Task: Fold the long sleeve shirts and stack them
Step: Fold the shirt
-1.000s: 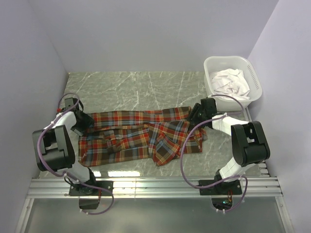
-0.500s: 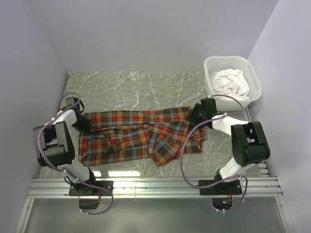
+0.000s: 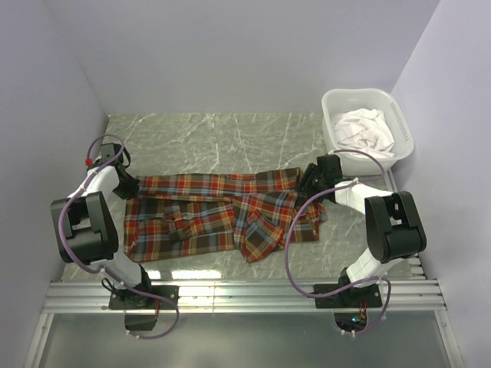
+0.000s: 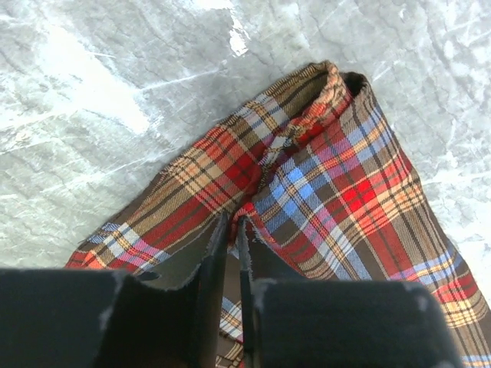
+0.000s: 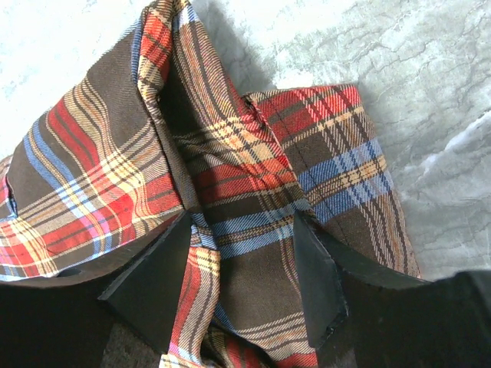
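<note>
**Risk check: plaid shirt held at the left end only**

Shirt position: the plaid long sleeve shirt (image 3: 199, 218) lies spread across the middle of the desk (image 3: 199, 138). One sleeve runs along its far edge and a loose flap is turned over near the centre.

Left claw (image 4: 232, 224): narrowed onto a thin edge of cloth at the shirt's left end.

Right claw (image 5: 242, 222): at the right end, jaws apart over fairly flat, layered fabric. It is not gripping the fabric.

Likely failure points:
- The left hold is shallow, with little cloth between the fingers. A sideways pull could slide the edge out.
- As the right claw is not clamped, a lift from the left alone would drag the shirt across the desk and skew it.
- The right end looks several layers deep. Lifting it may carry the sleeve and front panel together and spoil a clean fold line.
- The turned-over flap near the centre could get trapped inside the fold as a crease.
</note>
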Controlling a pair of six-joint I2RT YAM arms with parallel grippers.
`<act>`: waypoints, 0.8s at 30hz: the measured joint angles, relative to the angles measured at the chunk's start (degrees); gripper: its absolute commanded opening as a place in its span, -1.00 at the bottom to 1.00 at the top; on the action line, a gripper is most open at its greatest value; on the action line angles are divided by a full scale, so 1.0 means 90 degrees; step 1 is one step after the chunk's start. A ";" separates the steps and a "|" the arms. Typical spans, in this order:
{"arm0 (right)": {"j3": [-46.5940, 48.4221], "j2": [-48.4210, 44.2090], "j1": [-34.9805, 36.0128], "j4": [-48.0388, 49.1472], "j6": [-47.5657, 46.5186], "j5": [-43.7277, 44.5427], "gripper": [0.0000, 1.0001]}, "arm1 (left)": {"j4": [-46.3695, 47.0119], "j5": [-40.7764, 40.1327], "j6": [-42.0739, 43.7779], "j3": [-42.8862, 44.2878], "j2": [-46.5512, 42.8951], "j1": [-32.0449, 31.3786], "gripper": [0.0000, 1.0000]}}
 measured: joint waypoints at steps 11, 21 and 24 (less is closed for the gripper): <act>0.0406 -0.0471 0.0189 -0.0610 -0.0289 0.0185 0.33 | -0.0172 -0.0223 -0.0131 0.0046 -0.0435 -0.0104 0.71; 0.1200 -0.0255 0.1569 0.1120 0.0413 -0.1093 0.32 | 0.0918 0.0780 -0.0763 0.0435 -0.0852 -0.1729 0.46; 0.1610 0.0670 0.2055 0.2013 0.0831 -0.1620 0.31 | 0.1518 0.1129 -0.0954 0.0430 -0.0328 -0.1991 0.44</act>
